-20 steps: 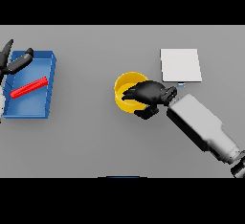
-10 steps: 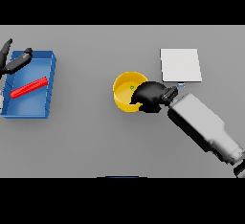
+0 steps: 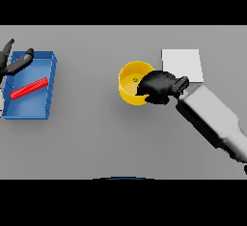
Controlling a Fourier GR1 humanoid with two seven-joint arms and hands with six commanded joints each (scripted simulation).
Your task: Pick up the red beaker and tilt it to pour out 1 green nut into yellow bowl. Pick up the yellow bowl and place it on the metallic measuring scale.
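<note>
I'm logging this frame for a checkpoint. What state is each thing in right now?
yellow bowl: upright, just off the table, right rim gripped.
green nut: lying inside the bowl.
red beaker: lying on its side in the blue tray.
metallic measuring scale: nothing on it.
right robot hand: curled over the bowl's rim.
left robot hand: open, at the tray's far left corner.
</note>
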